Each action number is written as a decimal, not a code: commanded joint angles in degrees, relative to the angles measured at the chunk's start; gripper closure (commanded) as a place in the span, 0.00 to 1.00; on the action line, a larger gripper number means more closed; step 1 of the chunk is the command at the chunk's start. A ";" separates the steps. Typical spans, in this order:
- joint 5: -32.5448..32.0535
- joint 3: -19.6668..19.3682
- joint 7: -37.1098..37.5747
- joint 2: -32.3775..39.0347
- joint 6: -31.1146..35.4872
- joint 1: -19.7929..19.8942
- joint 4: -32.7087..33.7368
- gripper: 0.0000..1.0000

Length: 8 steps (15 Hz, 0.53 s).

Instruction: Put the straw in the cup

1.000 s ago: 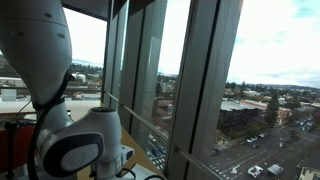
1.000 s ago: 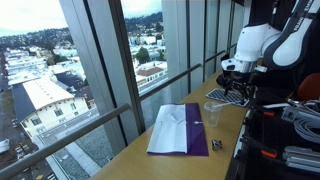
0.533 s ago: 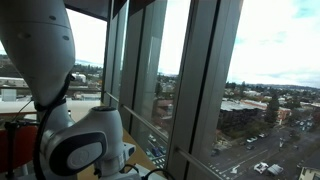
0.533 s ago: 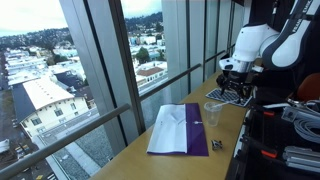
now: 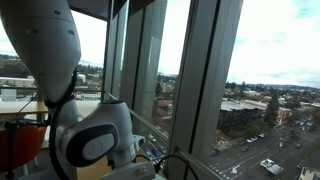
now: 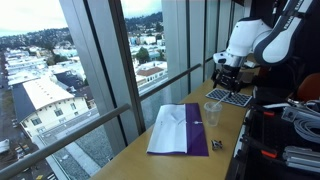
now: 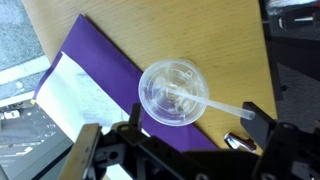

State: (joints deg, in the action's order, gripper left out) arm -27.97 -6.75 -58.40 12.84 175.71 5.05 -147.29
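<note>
Since the straw [image 7: 222, 107] lies in the cup [image 7: 150, 80], upper end leaning over its rim, placement appears complete. Gripper [image 7: 175, 140] hangs above the cup, fingers spread, empty. Next move: retreat upward without touching the cup.

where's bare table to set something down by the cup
Free: bare table between purple folder and table edge in wrist view; the near end below the folder in an exterior view. Crowded around cup, straw, small dark object.

Floor-to-ceiling windows [image 6: 130, 60] line the wooden counter [image 6: 185, 168], pale daylight pours through the glass, and far below a town [image 5: 265, 110] of rooftops and streets spreads out.
</note>
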 commanded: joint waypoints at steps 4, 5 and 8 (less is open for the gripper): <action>-0.26 0.32 -0.58 0.54 1.05 1.04 4.87 0.00; 0.04 0.61 -0.39 0.28 0.90 1.04 5.01 0.00; 1.31 1.46 1.02 -0.51 -0.88 0.57 4.80 0.00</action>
State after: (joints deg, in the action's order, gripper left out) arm -27.81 -6.41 -58.33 12.92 175.71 5.57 -142.58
